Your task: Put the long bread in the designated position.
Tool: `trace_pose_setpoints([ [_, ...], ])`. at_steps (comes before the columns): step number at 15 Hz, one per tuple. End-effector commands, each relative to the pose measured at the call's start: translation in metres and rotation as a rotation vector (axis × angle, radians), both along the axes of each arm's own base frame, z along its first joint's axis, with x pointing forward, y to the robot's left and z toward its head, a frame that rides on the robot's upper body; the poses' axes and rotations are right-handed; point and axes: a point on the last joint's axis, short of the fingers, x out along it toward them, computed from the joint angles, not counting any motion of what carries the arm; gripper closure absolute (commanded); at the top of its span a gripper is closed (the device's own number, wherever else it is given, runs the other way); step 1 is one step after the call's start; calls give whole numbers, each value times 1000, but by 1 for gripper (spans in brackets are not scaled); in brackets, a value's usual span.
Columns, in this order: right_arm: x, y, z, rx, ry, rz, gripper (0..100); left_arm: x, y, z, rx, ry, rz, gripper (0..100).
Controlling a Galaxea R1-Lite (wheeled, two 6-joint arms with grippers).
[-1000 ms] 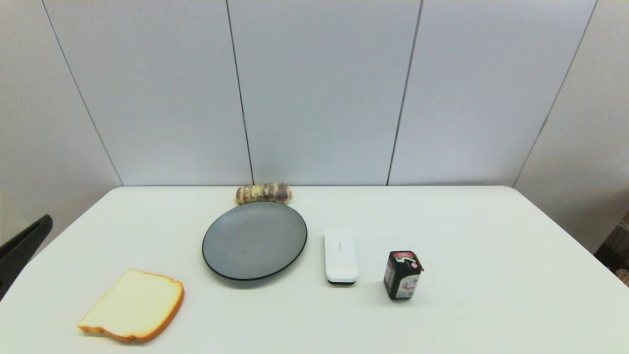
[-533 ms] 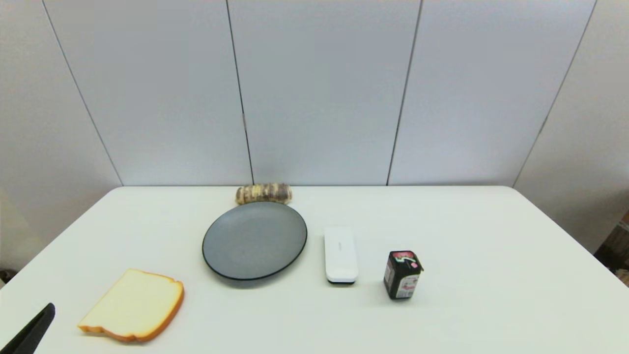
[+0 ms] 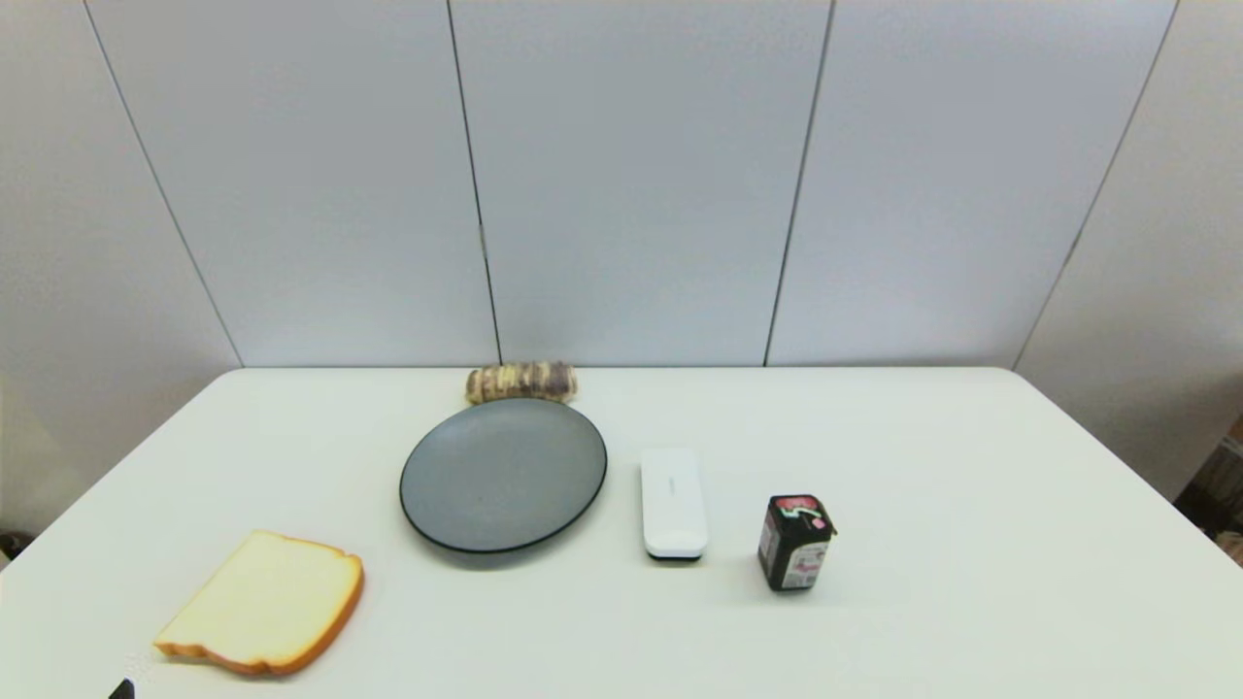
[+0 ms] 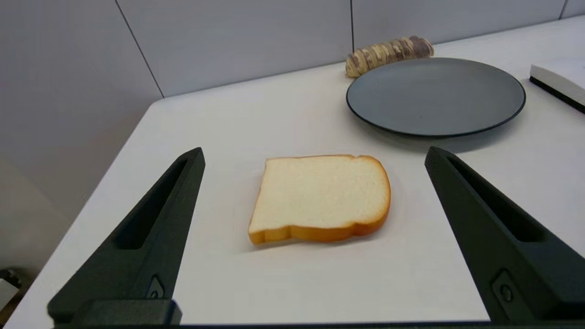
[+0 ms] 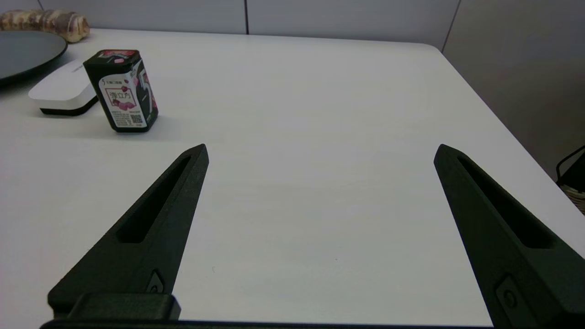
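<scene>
Both grippers gape wide, holding nothing: left gripper [image 4: 315, 155] near the toast slice [image 4: 321, 197], right gripper [image 5: 320, 153] over bare table (touching nothing). Long bread [image 3: 521, 382] lies just behind the plate [image 3: 456, 524].

Marbled brown-and-tan long bread [image 3: 521, 382], dark-grey plate [image 3: 427, 505], white whiteboard eraser, pale orange-crusted toast [image 3: 262, 602], black box [image 3: 795, 544].
</scene>
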Motion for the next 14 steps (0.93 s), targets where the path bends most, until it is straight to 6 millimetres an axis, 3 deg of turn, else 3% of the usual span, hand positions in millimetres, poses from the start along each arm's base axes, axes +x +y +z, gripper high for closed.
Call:
trace_pose_setpoints([
  [1, 0, 0, 0, -1, 1, 0, 0, -2, 0, -9, -1, 57, -4, 0],
  [8, 0, 0, 0, -1, 1, 0, 0, -18, 1, -30, -13, 82, 19, 0],
  [14, 0, 0, 0, -1, 1, 0, 0, -23, 1, -32, -31, 13, 17, 0],
])
